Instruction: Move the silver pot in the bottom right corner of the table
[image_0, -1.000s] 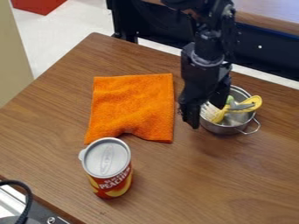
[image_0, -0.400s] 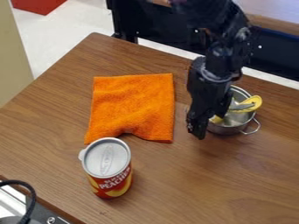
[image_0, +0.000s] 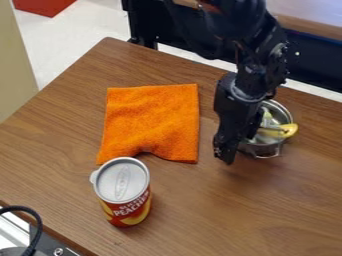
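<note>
Wood-grain table (image_0: 200, 215), one, set before a pale floor; your landmark on it is the orange cloth (image_0: 150, 120), laid flat with a rumpled lower edge. Item: one lidded can (image_0: 123, 195), upright, just below the cloth. Item: one silver pot (image_0: 264, 149), upright, to the right of the cloth, holding yellow-handled utensils (image_0: 288, 130) that lean over the rim on the side away from the cloth. Item: one black hand (image_0: 238, 148), yours, hanging tilted between the cloth and the pot, at the pot's cloth-side rim. State of the hand: you cannot tell whether it is clamped on the rim or merely beside it.

Governing relation: the pot lies on the hand's far side from the cloth. Judged next step: secure that near wall, then carry the pot farther right and down from the cloth. Caution to you: a one-sided hold may swivel the pot or tip the utensils.
</note>
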